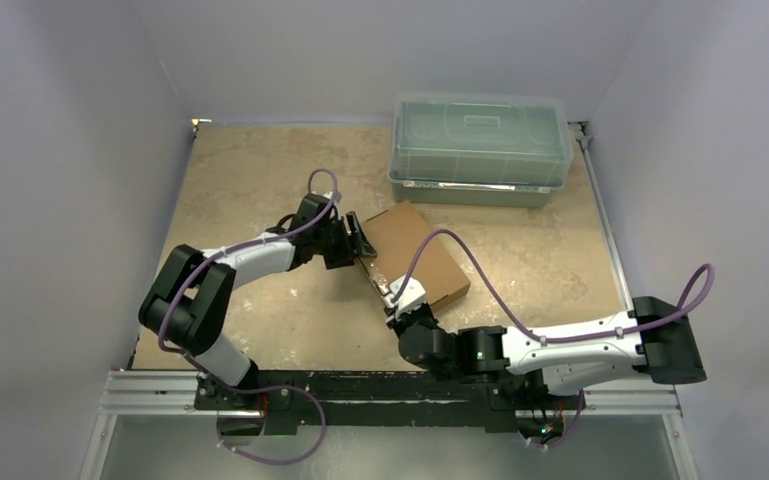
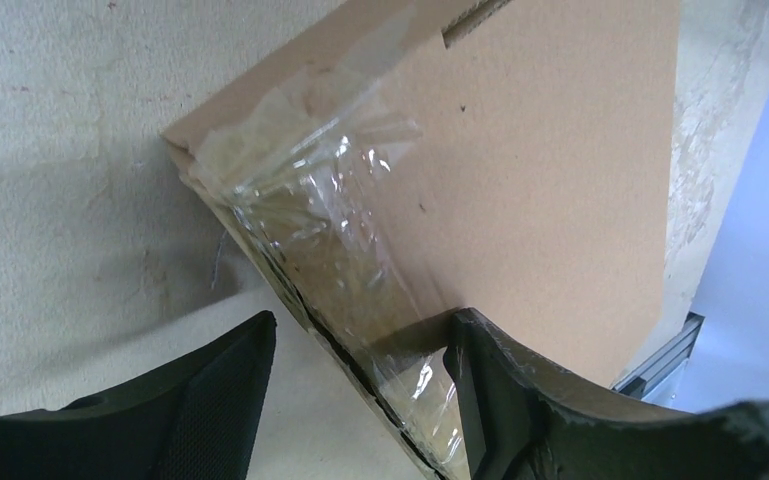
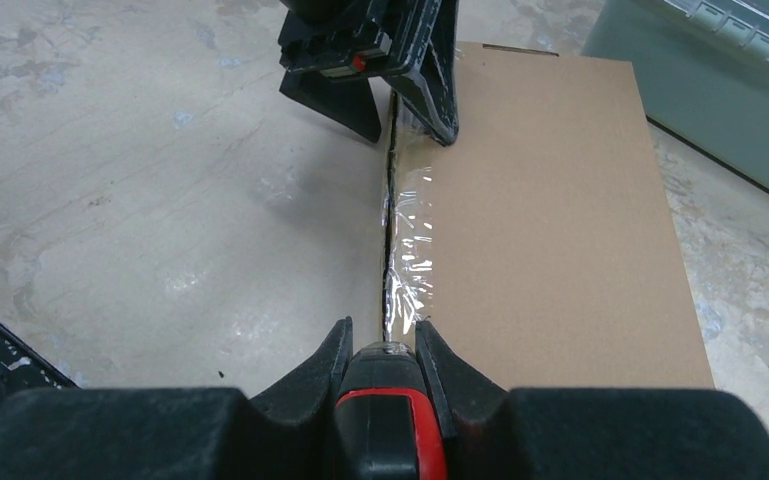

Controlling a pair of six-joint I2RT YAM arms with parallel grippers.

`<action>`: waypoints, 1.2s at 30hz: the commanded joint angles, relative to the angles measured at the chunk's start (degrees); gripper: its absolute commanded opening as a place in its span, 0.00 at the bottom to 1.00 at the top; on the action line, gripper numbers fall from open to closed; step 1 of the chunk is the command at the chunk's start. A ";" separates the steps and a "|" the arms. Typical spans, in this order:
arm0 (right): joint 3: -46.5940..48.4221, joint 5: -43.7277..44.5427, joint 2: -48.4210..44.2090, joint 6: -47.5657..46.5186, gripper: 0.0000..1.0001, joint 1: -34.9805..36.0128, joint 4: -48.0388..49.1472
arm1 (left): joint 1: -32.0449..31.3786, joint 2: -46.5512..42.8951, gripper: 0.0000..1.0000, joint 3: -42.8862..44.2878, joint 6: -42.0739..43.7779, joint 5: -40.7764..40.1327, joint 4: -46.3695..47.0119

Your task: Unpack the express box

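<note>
The express box (image 1: 422, 258), flat brown cardboard, lies closed at the table's middle, with crinkled clear tape (image 3: 407, 262) along its left seam. My left gripper (image 2: 362, 330) is open and straddles that taped edge near the far corner. One of its fingers (image 2: 520, 400) rests on the lid, and the other (image 2: 210, 390) hangs beside the box over the table. My right gripper (image 3: 383, 335) is shut on a red and black cutter (image 3: 390, 420). The cutter's tip meets the tape at the near end of the seam.
A translucent grey-green lidded plastic bin (image 1: 480, 145) stands behind the box at the back right. White walls close in the table on three sides. The metal rail (image 1: 390, 390) holding the arm bases runs along the near edge.
</note>
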 commanded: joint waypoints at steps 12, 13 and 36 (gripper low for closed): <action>-13.39 1.76 -8.97 -1.75 0.00 3.34 15.68 | 4.91 8.46 0.61 -0.15 3.76 -9.02 -0.76; -13.70 2.04 -8.90 -1.81 0.00 3.36 16.28 | 5.00 8.50 0.61 -0.14 3.78 -9.00 -0.80; 6.68 15.50 -8.87 0.95 0.00 3.05 -3.83 | 3.45 -4.31 0.69 0.43 9.42 -5.22 -6.66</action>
